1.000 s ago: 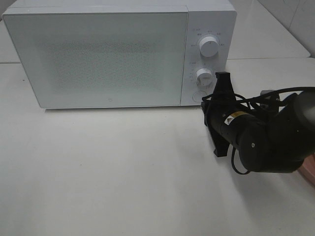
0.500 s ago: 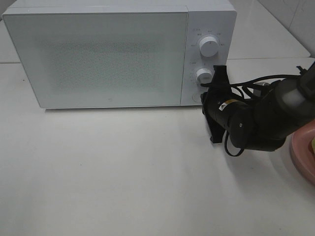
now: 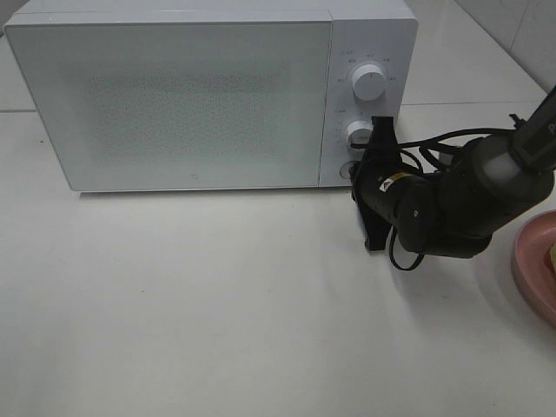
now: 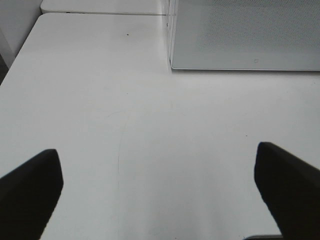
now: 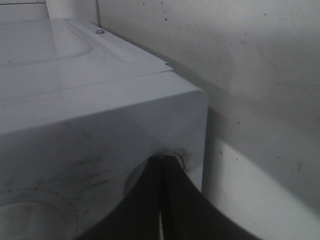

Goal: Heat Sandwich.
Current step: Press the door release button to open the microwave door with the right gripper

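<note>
The white microwave (image 3: 174, 95) stands at the back with its door closed. My right gripper (image 3: 354, 171) is shut, and its tips press on the round button at the bottom of the control panel, below the two knobs (image 3: 369, 82). In the right wrist view the closed fingertips (image 5: 163, 159) touch the microwave's front (image 5: 75, 100). The pink plate (image 3: 534, 269) lies at the right edge. Only a yellow sliver on it shows at the frame's edge, so I cannot make out the sandwich. My left gripper (image 4: 157, 152) is open and empty above the bare table.
The white table (image 3: 217, 304) stretches in front of the microwave. The right arm's cables (image 3: 434, 143) loop beside the control panel. In the left wrist view the microwave's lower left corner (image 4: 172, 65) is ahead, with the table's edge to the far left.
My right gripper has moved left and in toward the control panel until its tips reach the button. The arm has swung off the pink plate, which now shows.
</note>
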Robot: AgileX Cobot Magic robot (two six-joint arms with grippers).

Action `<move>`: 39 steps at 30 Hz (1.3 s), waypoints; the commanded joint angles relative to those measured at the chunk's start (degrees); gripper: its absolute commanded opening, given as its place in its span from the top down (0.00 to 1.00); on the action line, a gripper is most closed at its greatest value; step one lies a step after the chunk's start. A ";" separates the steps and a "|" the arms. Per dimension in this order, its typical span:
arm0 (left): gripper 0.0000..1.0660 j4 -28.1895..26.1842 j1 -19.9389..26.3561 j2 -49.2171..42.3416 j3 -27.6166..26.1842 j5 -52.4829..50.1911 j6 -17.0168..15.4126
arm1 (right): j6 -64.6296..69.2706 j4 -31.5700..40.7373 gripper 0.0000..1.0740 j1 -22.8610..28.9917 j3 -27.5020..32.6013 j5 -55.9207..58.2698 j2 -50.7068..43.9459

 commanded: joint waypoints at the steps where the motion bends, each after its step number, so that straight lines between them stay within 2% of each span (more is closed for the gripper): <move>1: 0.07 -0.06 -0.17 -1.49 0.17 -0.52 -0.11 | 0.97 -2.06 1.00 -0.40 -0.97 -1.09 -0.23; 17: 0.07 -0.06 -0.17 -1.49 0.17 -0.52 -0.11 | 1.78 -3.15 1.00 -0.34 -1.26 -7.96 -0.23; 23: 0.07 -0.06 -0.17 -1.49 0.17 -0.52 -0.11 | 1.78 -1.38 1.00 -0.40 -1.26 -9.57 -0.23; 35: 0.07 -0.06 -0.17 -1.49 0.17 -0.52 -0.11 | -1.89 1.32 1.00 -0.46 -9.00 -8.82 2.46; 39: 0.07 -0.06 -0.17 -1.49 0.17 -0.52 -0.11 | -3.72 2.64 1.00 -0.46 -9.97 -8.88 2.52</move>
